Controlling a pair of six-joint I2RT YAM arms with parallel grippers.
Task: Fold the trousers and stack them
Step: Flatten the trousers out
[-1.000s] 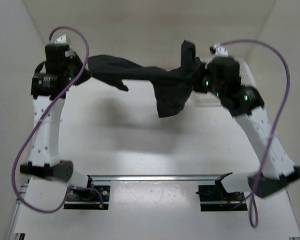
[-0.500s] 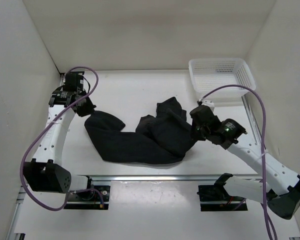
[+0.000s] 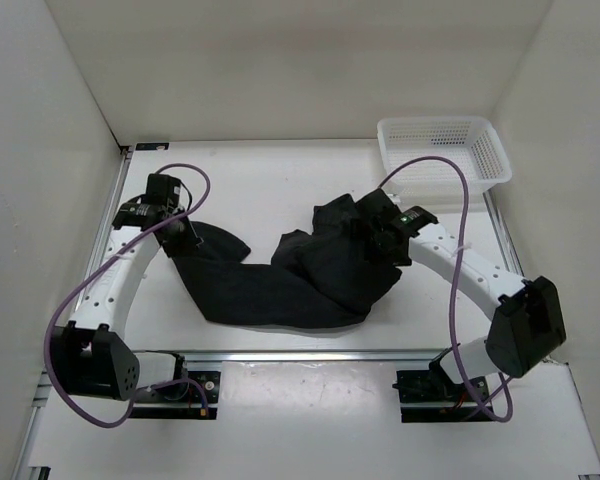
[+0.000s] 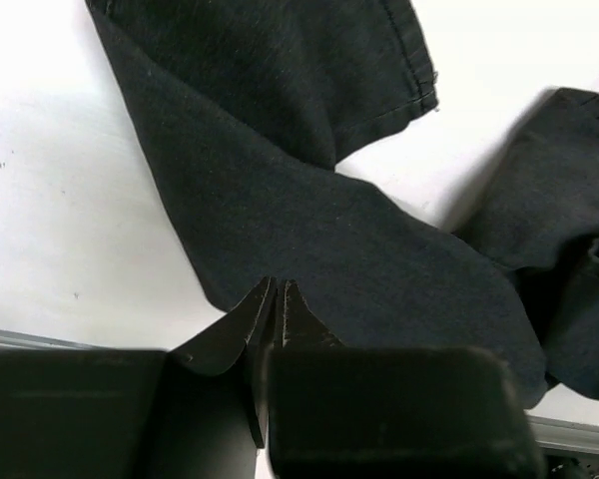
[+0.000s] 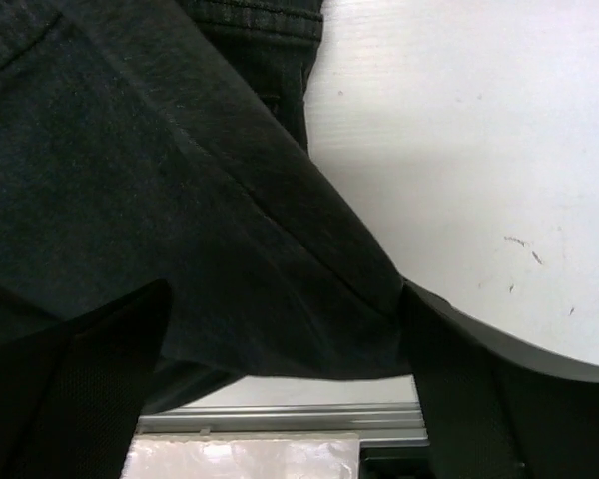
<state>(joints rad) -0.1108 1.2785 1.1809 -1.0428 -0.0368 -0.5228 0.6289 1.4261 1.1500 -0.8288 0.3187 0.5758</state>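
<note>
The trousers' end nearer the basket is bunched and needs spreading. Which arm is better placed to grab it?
Probably right. The right gripper is open with its fingers either side of the bunched fabric of the trousers; the left gripper is shut at the opposite leg end.

One pair of black trousers [image 3: 280,290], one white basket [image 3: 442,150], two arms [image 3: 115,285], seemingly two purple cables [image 3: 420,159]

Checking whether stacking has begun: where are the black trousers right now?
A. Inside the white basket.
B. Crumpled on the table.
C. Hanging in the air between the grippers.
B: the trousers lie rumpled on the table, no part of them inside the basket at the far right.
</note>
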